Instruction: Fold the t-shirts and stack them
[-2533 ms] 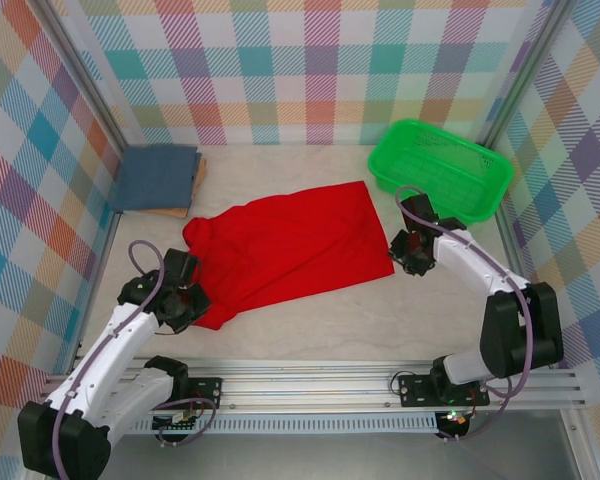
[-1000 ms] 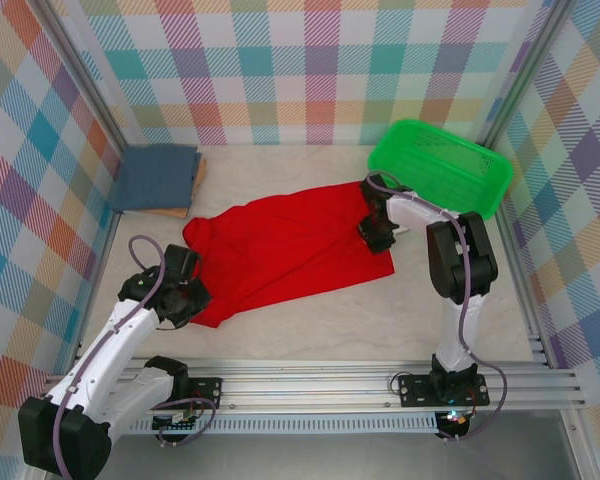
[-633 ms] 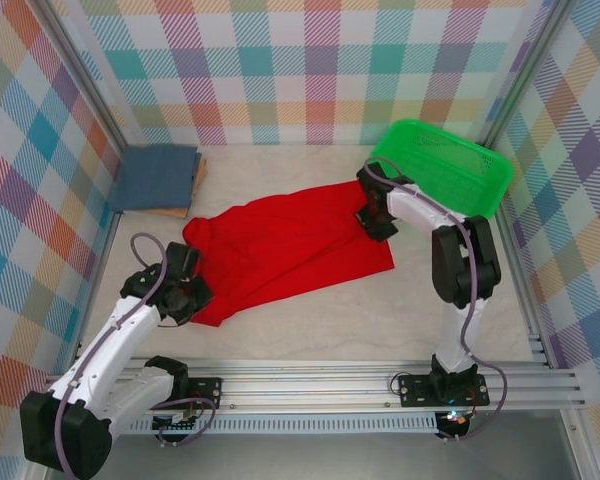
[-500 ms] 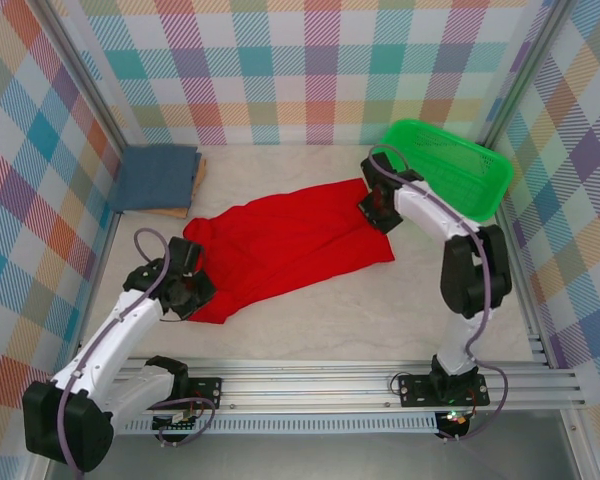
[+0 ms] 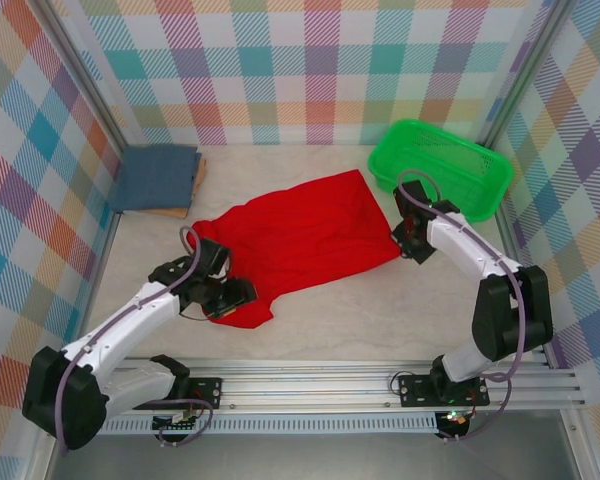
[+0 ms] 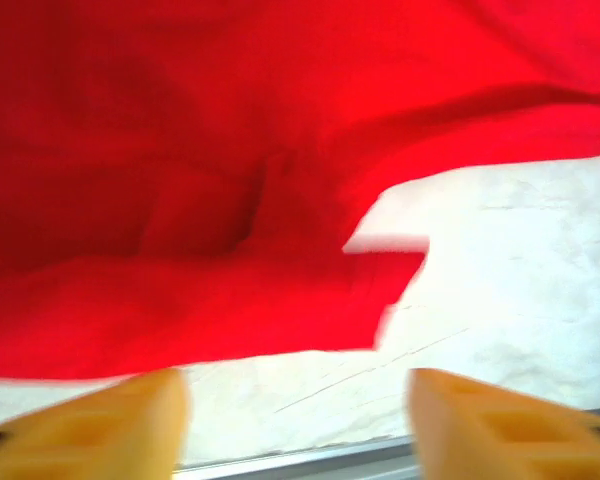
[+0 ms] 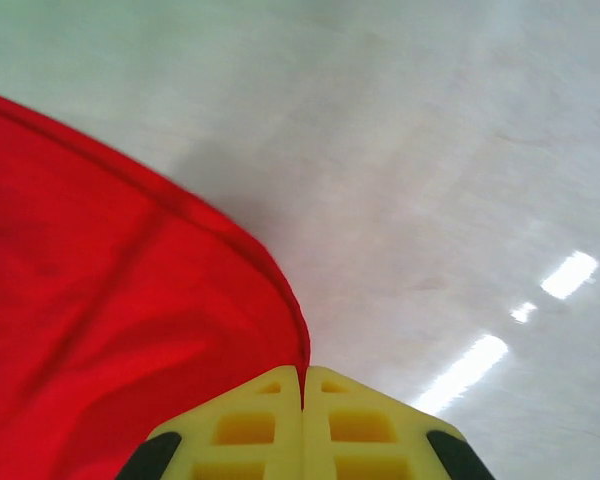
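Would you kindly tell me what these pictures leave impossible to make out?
- Top view: the red t-shirt shows plain cloth; any print is out of sight.
- Top view: the tan item is covered by the blue t-shirt, except for an edge.
- Left wrist view: motion blur smears the red t-shirt's hem.

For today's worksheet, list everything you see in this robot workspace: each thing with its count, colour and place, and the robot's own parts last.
red t-shirt: one, bright red, spread mid-table
slate-blue t-shirt: one, folded, far left corner
tan cloth: one, under the blue tee
basket: one, green mesh, far right
table: one, pale
walls: pastel plaid, all around
rail: one, silver, near edge
left pincer: one, yellow fingers, open at the red tee's near-left edge
right pincer: one, yellow, shut on the red tee's right hem
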